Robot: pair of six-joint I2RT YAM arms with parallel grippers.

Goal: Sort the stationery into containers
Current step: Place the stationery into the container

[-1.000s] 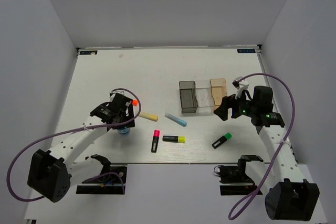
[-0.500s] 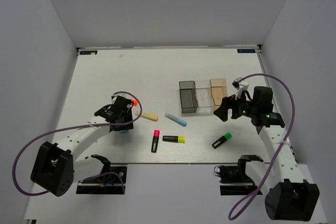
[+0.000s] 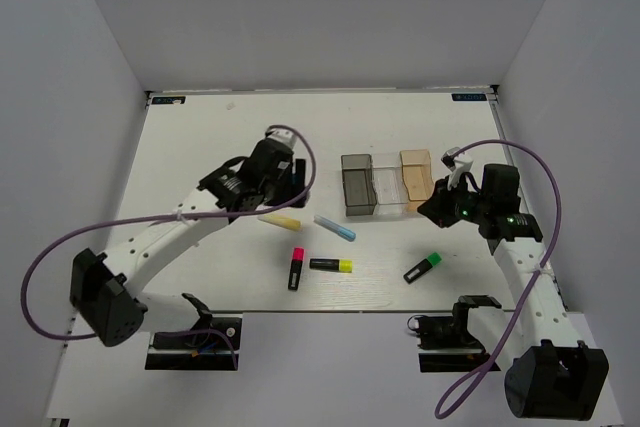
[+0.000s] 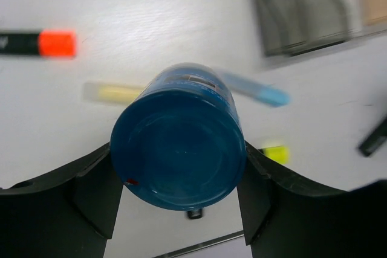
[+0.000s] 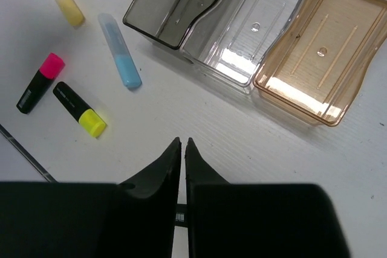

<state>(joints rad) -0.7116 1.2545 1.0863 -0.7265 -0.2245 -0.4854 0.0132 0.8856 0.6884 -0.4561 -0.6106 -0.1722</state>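
Note:
My left gripper (image 4: 178,176) is shut on the small blue round roll (image 4: 178,134) and holds it above the table. In the top view the left gripper (image 3: 272,187) hangs over the pale yellow stick (image 3: 281,220), left of the containers. These are a dark grey bin (image 3: 357,185), a clear bin (image 3: 387,182) and a tan bin (image 3: 416,175). The right gripper (image 5: 182,144) is shut on nothing, just in front of the bins. On the table lie a light blue stick (image 3: 335,228) and pink (image 3: 296,267), yellow (image 3: 331,265), green (image 3: 423,267) and orange (image 4: 42,43) highlighters.
White walls enclose the table on three sides. Both arm bases and their purple cables (image 3: 50,257) sit at the near edge. The near table edge (image 5: 24,149) shows as a dark strip in the right wrist view.
The left gripper closed on the blue roll, lifted it and swung toward the back right. The right gripper went from open to shut in place.

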